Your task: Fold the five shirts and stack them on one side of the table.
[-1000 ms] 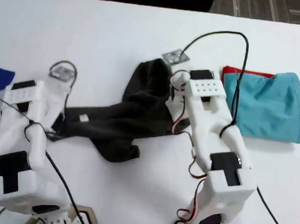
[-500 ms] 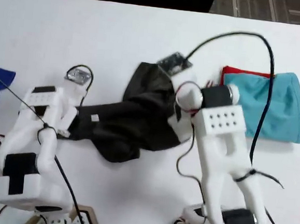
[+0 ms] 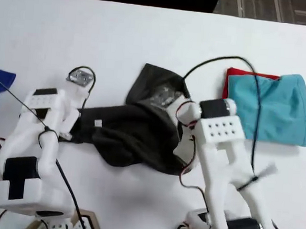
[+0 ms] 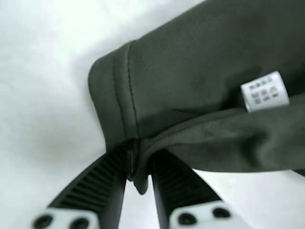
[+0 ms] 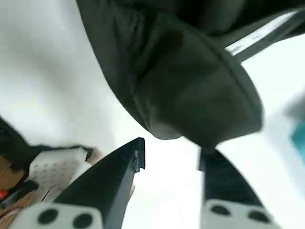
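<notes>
Pinching a hemmed edge of the crumpled black fabric shirt (image 3: pixel 135 131), the left gripper (image 4: pixel 138 168) has its ribbed jaws closed on the cloth, near the shirt's small white label (image 4: pixel 265 94). The right gripper (image 5: pixel 171 149) hangs at the shirt's opposite end, jaws apart, just beside a rounded fold. Beyond that end, a folded teal shirt (image 3: pixel 280 109) lies atop a red garment (image 3: pixel 241 73) on the white table (image 3: pixel 96 30).
</notes>
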### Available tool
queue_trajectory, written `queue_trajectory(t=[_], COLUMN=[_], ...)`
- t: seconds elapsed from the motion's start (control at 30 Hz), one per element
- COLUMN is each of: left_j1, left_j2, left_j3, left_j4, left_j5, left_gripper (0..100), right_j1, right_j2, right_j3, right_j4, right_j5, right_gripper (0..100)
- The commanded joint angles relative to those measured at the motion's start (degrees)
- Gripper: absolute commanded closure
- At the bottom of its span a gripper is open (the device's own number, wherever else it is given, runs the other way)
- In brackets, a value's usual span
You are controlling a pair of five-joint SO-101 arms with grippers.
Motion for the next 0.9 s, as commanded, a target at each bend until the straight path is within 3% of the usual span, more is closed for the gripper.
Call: queue_trajectory(t=[0.0,0.17,0.37,0.57,0.87], left_j1=[0.6,0.7,0.7,0.7,0.6], left_j2=[-1.7,-1.7,-1.7,-1.7,-1.7], left_j3=[0.0,0.0,0.3,0.5,0.5], left_j4=[-1.3,-1.6,-1.6,-1.6,-1.6], left_j5=[0.2,0.1,0.1,0.3,0.3], left_gripper=[97,97,97,97,97], right_j1=[-0.3,1.3,1.9,1.5,2.9], right_j2=[-6.6,-3.6,18.6,41.3,63.6], right_j3=[-5.9,-9.2,-13.6,-34.5,-56.6], right_j4=[0.8,-6.8,-23.0,-18.4,-7.2], right_j5=[-0.4,-10.9,-19.5,-21.5,-21.7], right_gripper=[73.1,73.1,73.1,73.1,76.3])
